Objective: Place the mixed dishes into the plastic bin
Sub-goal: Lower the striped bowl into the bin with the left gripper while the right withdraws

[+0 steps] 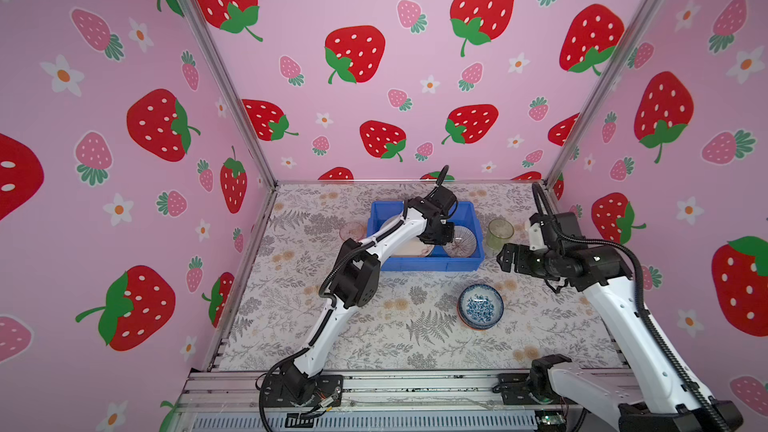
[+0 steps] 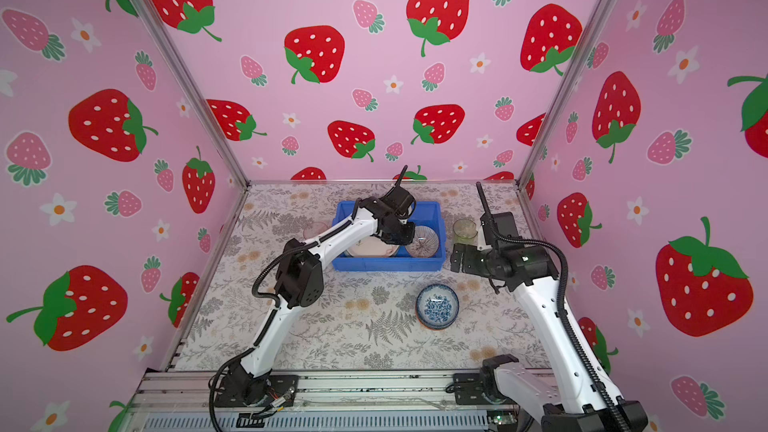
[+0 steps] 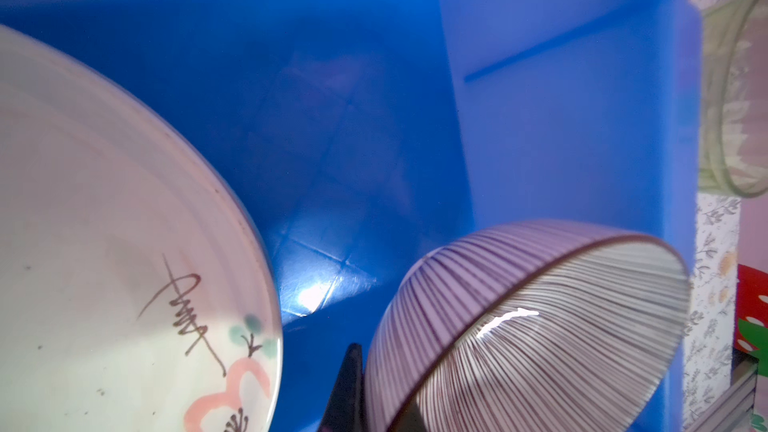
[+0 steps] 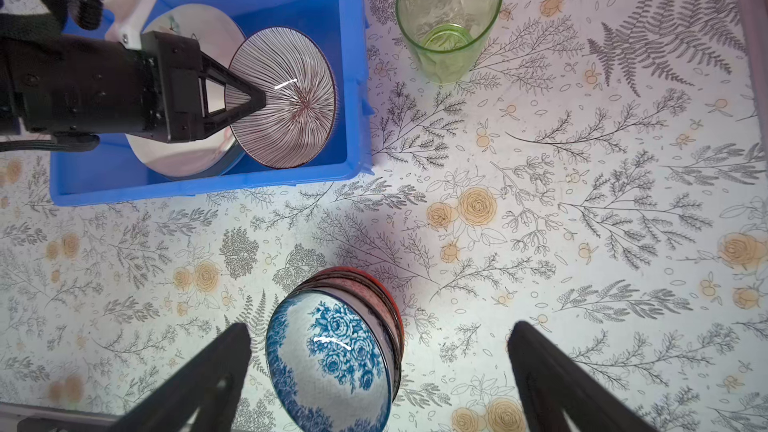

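Observation:
The bright blue plastic bin (image 1: 432, 264) (image 2: 386, 264) stands at the back middle of the table. Inside it lies a cream plate (image 1: 409, 249) (image 3: 104, 243) with a pink flower. My left gripper (image 1: 446, 234) (image 3: 376, 401) is down in the bin, shut on the rim of the purple-striped bowl (image 1: 460, 242) (image 4: 286, 101), which hangs tilted beside the plate. One finger is outside the bowl's wall, the other inside. My right gripper (image 1: 505, 257) (image 4: 380, 330) hovers open right of the bin, holding nothing. A blue-flowered bowl (image 1: 481, 306) (image 4: 332, 367) tops a small stack on the table below it.
A green tumbler (image 1: 500, 233) (image 4: 449, 18) stands upright just right of the bin. A pink tumbler (image 1: 352, 230) stands at the bin's left, partly hidden by my left arm. Strawberry-print walls close in three sides of the floral table.

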`<state>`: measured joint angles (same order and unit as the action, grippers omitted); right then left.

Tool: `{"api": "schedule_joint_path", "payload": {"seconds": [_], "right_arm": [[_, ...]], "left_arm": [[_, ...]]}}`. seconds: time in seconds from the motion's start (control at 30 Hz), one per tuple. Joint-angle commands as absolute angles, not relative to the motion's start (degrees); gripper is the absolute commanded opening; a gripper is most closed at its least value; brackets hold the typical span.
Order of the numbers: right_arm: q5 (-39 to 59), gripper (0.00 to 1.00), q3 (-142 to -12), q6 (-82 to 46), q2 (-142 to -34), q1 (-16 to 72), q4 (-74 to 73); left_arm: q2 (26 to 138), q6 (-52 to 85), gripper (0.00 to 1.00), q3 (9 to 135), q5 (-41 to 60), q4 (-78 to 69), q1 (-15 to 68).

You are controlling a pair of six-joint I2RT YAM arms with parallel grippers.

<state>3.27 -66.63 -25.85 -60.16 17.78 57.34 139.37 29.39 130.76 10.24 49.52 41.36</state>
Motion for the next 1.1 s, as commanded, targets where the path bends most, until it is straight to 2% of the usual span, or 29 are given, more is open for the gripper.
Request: {"api": "schedule_joint_path", "payload": {"seconds": [0.0,0.67,0.7,0.9,1.07], "right_arm": [[4.2,0.99,-65.4,-24.9,-59.5,17.3,56.9],[5.8,0.99,-62.9,-24.7,-59.0,16.4,55.5],[5.8,0.99,-62.8,-24.8,-58.9,16.4,55.5],[6.0,0.99,-62.4,-24.8,-58.8,16.3,55.3],[6.2,0.99,-62.4,-24.7,-58.9,16.2,55.1]], "left_arm": [[140.6,29.3,0.00,133.9,12.8,49.8,42.0],[142.1,29.2,0.05,134.0,13.9,50.7,42.3],[142.1,29.3,0.10,134.0,13.9,50.6,42.3],[142.1,29.4,0.15,134.0,14.3,50.5,42.3],[142.0,29.7,0.23,134.1,14.7,50.2,42.3]]}}
